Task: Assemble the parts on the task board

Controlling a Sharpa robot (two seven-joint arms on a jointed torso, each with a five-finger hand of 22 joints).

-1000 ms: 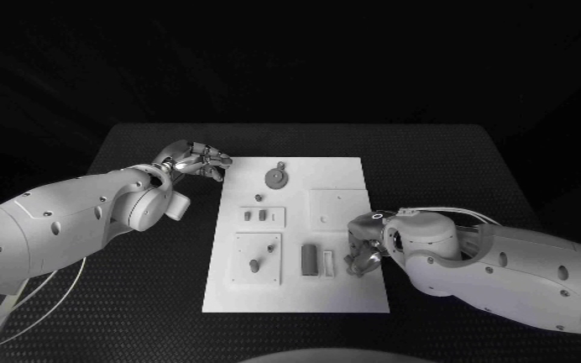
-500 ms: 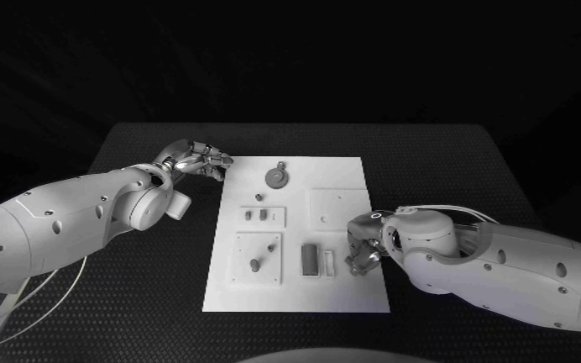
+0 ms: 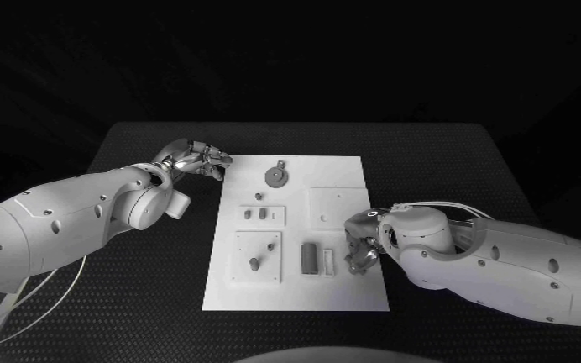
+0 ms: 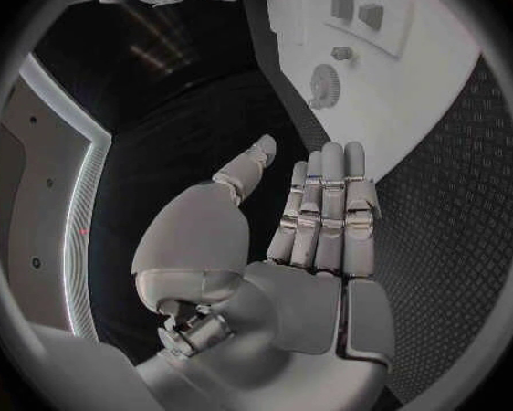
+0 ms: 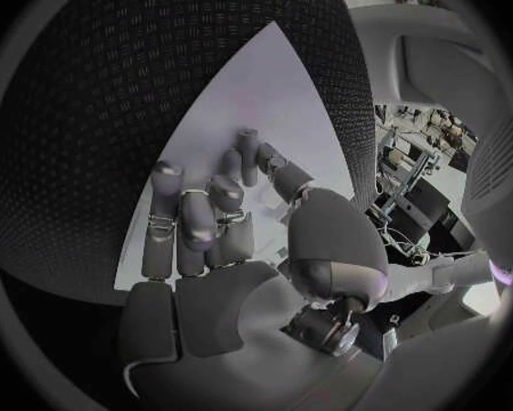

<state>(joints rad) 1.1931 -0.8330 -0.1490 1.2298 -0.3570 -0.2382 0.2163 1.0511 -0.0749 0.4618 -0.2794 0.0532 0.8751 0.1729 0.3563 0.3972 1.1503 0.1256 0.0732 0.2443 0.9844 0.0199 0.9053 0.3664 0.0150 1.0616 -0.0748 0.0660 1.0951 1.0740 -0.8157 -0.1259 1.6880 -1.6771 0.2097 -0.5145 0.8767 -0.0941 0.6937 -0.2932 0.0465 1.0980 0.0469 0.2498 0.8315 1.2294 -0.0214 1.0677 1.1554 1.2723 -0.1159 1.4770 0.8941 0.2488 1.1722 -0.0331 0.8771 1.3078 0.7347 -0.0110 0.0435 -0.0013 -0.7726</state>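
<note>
Black table point(image 3: 145, 304), task board point(image 3: 345, 291) under right hand point(image 3: 361, 249) fingers point(image 5: 200, 219)

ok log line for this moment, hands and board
left hand: open, off task board's far left corner | right hand: over task board near right edge, grip unclear | gear part: far end

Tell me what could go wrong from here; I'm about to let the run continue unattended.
1. The right hand hangs low over the task board beside the light bar part; its fingers could knock that part out of place.
2. From the head view the right hand hides whatever lies under it, so a grasp there may miss.
3. The left hand sits at the board's far corner, near the gear, and might brush it.
</note>
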